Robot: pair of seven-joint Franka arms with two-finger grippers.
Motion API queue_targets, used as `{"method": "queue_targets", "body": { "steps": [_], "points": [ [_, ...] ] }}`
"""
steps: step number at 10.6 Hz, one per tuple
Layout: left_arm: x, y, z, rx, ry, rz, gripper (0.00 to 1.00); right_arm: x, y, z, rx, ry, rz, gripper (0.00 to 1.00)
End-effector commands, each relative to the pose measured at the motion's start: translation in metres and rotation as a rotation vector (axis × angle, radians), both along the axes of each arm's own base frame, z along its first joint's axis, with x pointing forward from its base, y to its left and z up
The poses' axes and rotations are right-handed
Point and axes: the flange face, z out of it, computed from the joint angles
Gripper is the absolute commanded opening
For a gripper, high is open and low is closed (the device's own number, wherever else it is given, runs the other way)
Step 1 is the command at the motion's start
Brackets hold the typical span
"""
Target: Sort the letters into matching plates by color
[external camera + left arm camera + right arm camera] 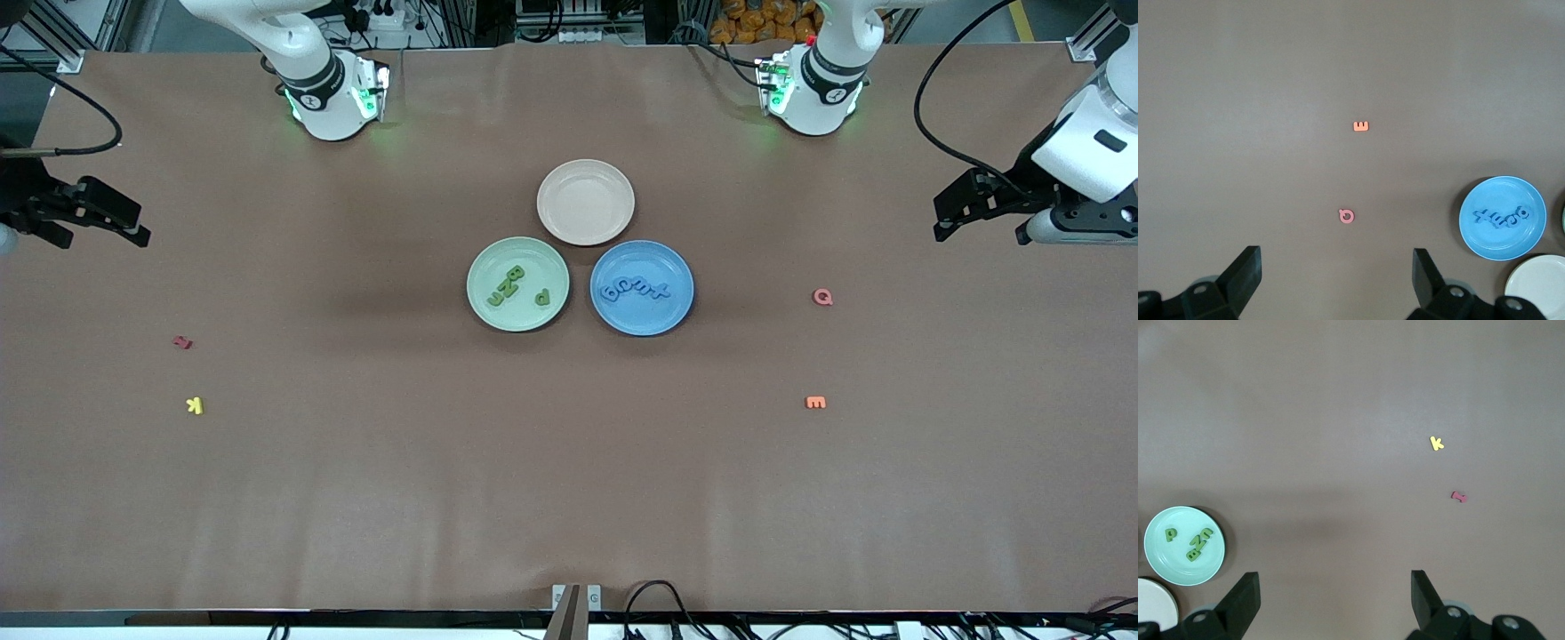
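The pale green plate (489, 267) sits mid-table and holds several green letters (507, 286), one of them a P (542, 298). Beside it, toward the left arm's end, the blue plate (642, 318) holds several blue letters (633, 291) in a row. My left gripper (939, 218) hangs open and empty over bare table at the left arm's end; its wrist view shows the blue plate (1491, 243) and its letters (1503, 217). My right gripper (142, 227) hangs open and empty over the right arm's end; its wrist view shows the green plate (1178, 567) and its letters (1198, 545).
An empty beige plate (586, 202) lies farther from the front camera, touching both plates. A pink Q (823, 297) and an orange E (815, 403) lie toward the left arm's end. A red letter (182, 342) and a yellow K (195, 405) lie toward the right arm's end.
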Motion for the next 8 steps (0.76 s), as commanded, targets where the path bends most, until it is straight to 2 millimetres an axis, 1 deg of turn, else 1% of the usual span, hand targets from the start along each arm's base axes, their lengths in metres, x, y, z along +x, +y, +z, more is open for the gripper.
{"method": "queue_targets", "body": {
  "steps": [1, 4, 8],
  "points": [
    [-0.0036, -0.0006, 0.0028, -0.023, 0.002, 0.002, 1.0, 0.0029, 0.0, 0.0047, -0.014, 0.006, -0.006, 1.0],
    [-0.0031, -0.0006, 0.002, -0.023, 0.003, 0.002, 1.0, 0.0031, 0.0037, 0.0048, -0.019, 0.004, -0.003, 1.0],
    [-0.0025, -0.0007, 0.0013, -0.023, 0.003, 0.002, 1.0, 0.0033, 0.0029, 0.005, -0.019, 0.003, -0.004, 1.0]
  ]
}}
